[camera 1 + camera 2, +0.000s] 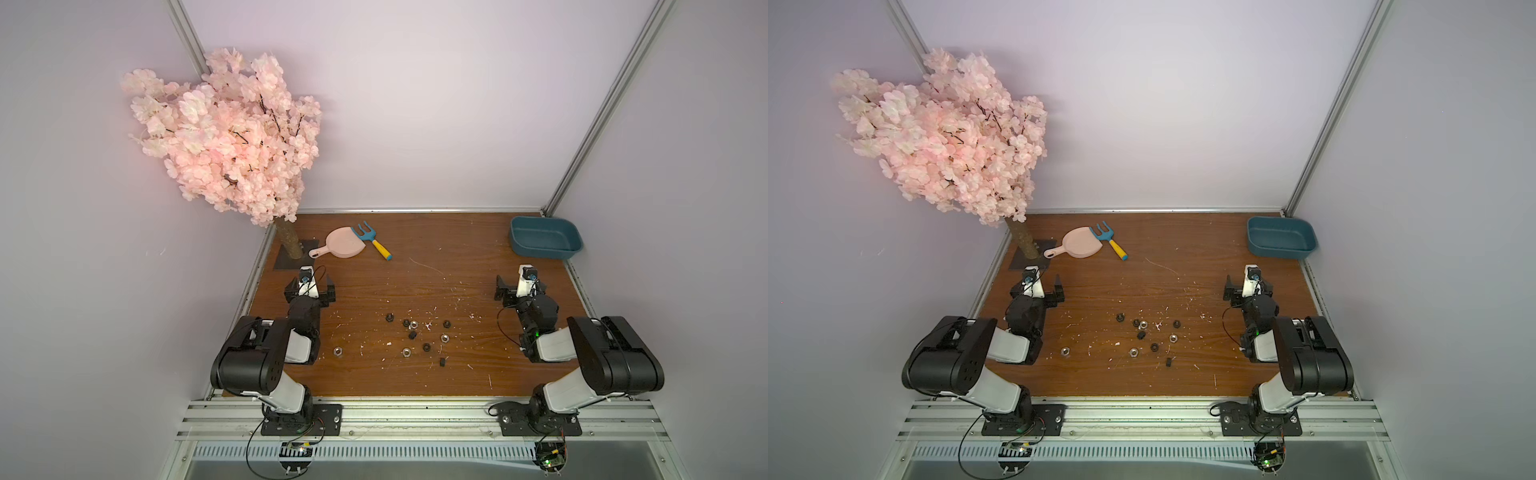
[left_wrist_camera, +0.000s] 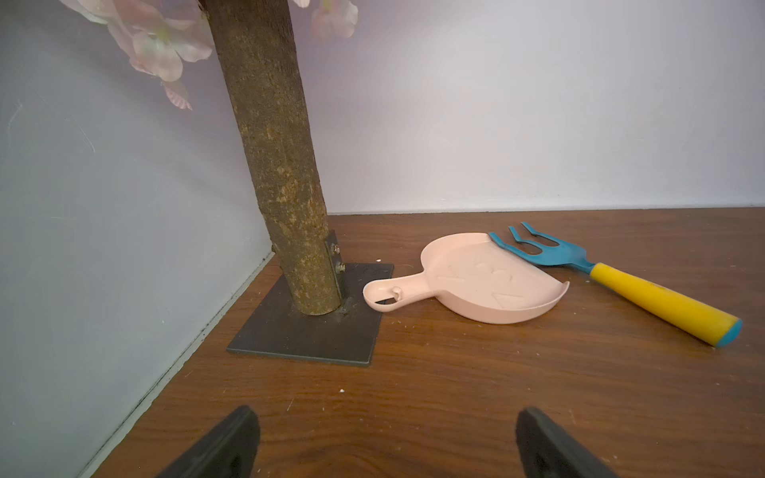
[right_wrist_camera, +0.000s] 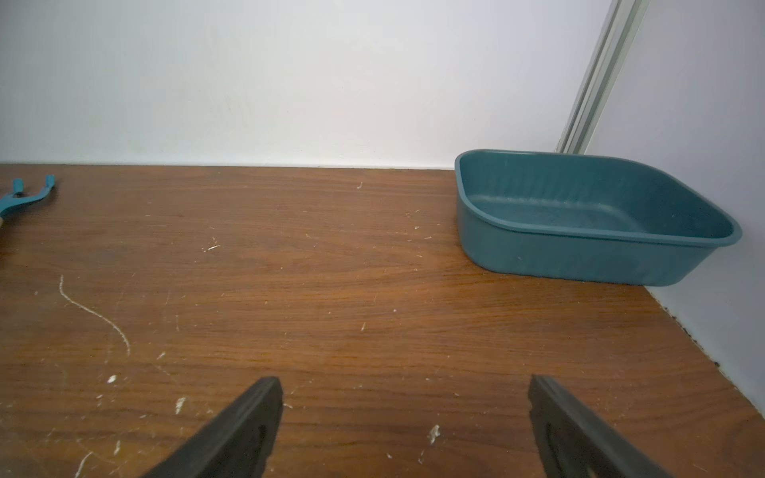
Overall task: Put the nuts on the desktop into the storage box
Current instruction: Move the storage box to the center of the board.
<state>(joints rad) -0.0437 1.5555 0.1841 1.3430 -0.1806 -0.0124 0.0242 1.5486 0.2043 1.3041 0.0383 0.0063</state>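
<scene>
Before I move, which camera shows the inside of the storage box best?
The right wrist view: the storage box sits close and large, most of its bare floor showing. Both top views show it small in the far right corner. The left wrist view misses it.

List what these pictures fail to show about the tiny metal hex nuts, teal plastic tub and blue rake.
Tiny metal hex nuts: too small in both top views to count surely; outside both wrist views.
Teal plastic tub: right wrist view, near wall hides part of its floor.
Blue rake: right wrist view, handle cut off by the edge.
</scene>
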